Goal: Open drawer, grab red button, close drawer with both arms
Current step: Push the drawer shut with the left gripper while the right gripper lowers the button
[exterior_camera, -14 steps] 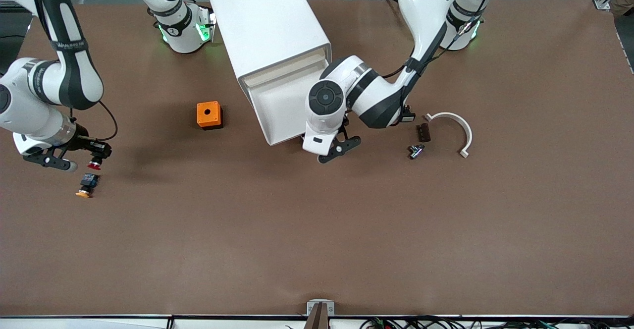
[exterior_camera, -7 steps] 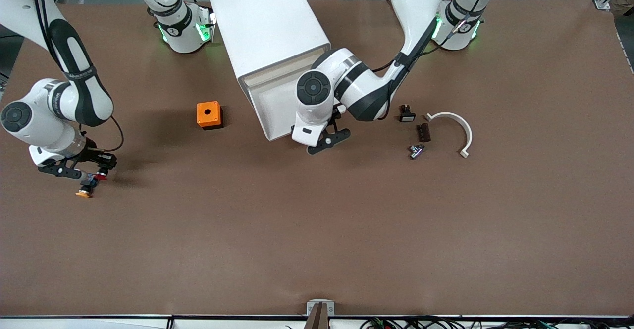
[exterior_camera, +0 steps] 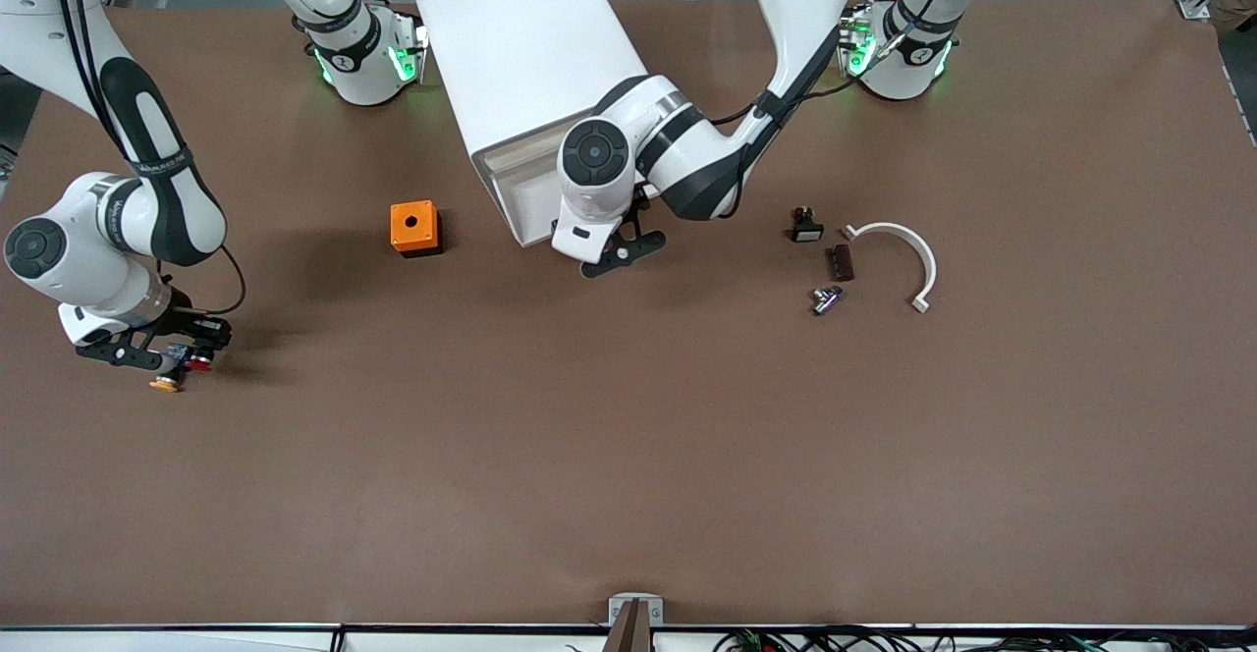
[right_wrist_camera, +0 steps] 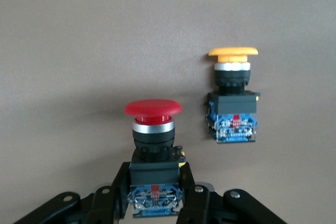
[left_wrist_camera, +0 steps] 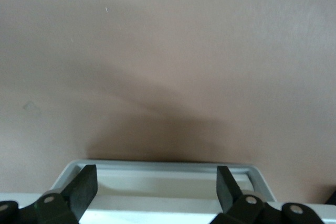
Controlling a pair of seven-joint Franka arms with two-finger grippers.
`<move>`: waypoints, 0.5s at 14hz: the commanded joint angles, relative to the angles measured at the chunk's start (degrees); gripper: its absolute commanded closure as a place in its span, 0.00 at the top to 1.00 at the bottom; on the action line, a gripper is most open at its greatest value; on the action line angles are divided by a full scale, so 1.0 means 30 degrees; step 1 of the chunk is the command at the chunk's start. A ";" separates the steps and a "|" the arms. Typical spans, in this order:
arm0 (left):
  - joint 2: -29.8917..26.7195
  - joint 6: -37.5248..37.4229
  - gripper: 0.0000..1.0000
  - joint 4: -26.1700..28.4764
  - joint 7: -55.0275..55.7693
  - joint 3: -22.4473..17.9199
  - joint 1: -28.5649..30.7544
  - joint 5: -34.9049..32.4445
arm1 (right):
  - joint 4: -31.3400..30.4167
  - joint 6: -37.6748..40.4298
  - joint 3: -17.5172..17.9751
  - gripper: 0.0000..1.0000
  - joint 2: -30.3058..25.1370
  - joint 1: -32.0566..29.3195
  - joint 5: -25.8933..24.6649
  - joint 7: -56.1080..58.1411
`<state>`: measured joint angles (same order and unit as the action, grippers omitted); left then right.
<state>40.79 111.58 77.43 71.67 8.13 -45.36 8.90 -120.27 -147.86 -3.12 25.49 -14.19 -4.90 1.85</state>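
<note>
You have the button (right_wrist_camera: 153, 140) out of the drawer (exterior_camera: 519, 202) already: the right gripper (exterior_camera: 147, 355) grips it by its black-and-blue body, red cap pointing away from the wrist, low over the table (exterior_camera: 628, 456) toward the right arm's end, well apart from the drawer. Just beside it lies its twin, the orange-yellow button (right_wrist_camera: 233, 98), on the table. What you have left is the closing. The drawer stands partly out of the white cabinet (exterior_camera: 530, 53), and your left gripper (exterior_camera: 617, 251) sits at the drawer's front edge with its fingers (left_wrist_camera: 84, 187) spread wide, holding nothing. I judge a push toward the cabinet finishes that step. The orange box (exterior_camera: 413, 228) sits between cabinet and button, untouched.
</note>
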 commanded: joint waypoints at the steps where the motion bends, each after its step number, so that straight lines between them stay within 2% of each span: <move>1: -0.0001 0.0249 1.00 0.0061 0.0161 0.0016 -0.0436 0.0665 | 0.1093 0.0156 0.0221 0.00 0.0904 -0.0134 -0.0241 -0.0088; 7: 0.0057 0.0220 1.00 0.0061 0.0190 0.0016 -0.1227 0.2334 | 0.1797 0.0127 0.0279 0.00 0.1930 -0.0046 -0.0182 -0.0205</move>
<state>40.96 111.58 77.45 71.67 8.16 -48.50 14.07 -116.75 -147.85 -2.75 29.96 -14.15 -4.90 1.83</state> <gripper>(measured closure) 0.000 0.590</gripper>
